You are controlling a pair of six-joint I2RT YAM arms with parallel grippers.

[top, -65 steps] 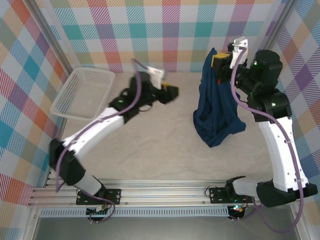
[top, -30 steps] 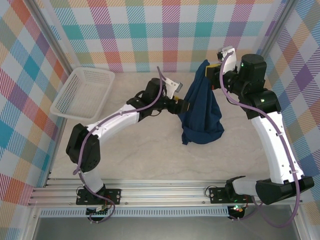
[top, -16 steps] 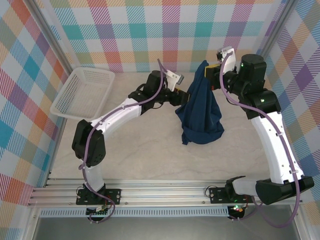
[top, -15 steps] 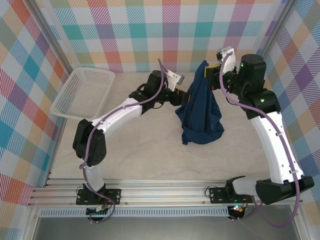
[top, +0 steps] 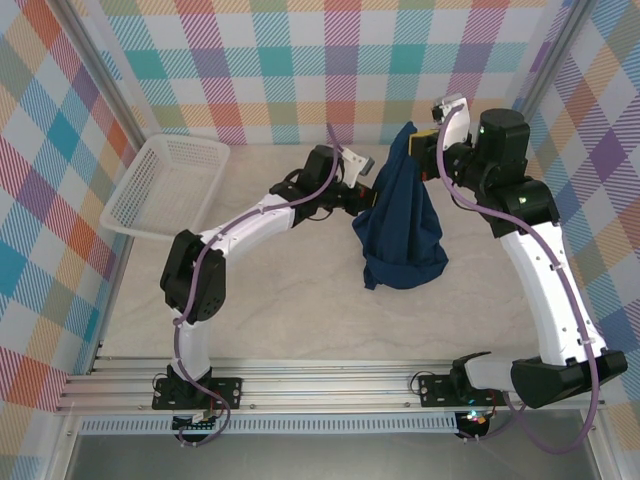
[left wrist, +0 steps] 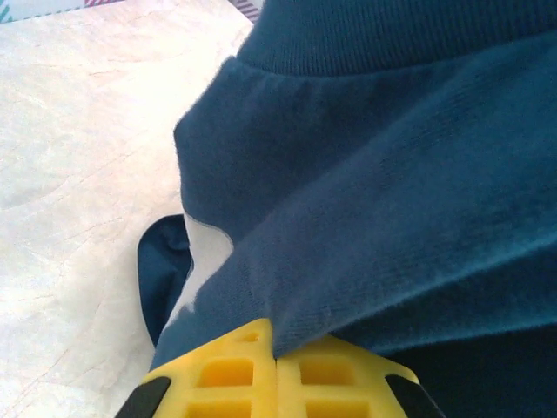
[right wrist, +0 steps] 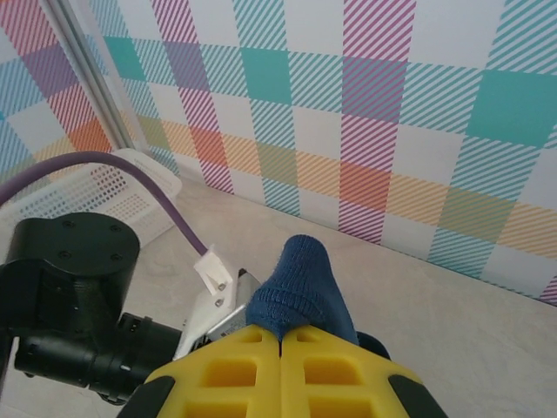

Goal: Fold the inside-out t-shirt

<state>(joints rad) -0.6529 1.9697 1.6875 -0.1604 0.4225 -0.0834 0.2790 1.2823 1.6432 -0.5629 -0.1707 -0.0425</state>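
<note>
Two yellow-padded claws, both pinching cloth. Right gripper (right wrist: pixel 280 335): pads pressed together on a ribbed knit edge, probably the collar, of the navy t-shirt (top: pixel 402 225), holding it aloft. Left gripper (left wrist: pixel 277 347): clamped on a soft fold at its left edge. Garment hangs as a limp cone, long axis vertical, wide end down over the marbled table (top: pixel 300 300). Open tabletop in front; white mesh basket (top: pixel 165 185) well apart, left.

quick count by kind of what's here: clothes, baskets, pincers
t-shirt, dark blue: 1
white basket: 1
pincers: 2, the left pincer and the right pincer, each shut on the t-shirt
total: 4
</note>
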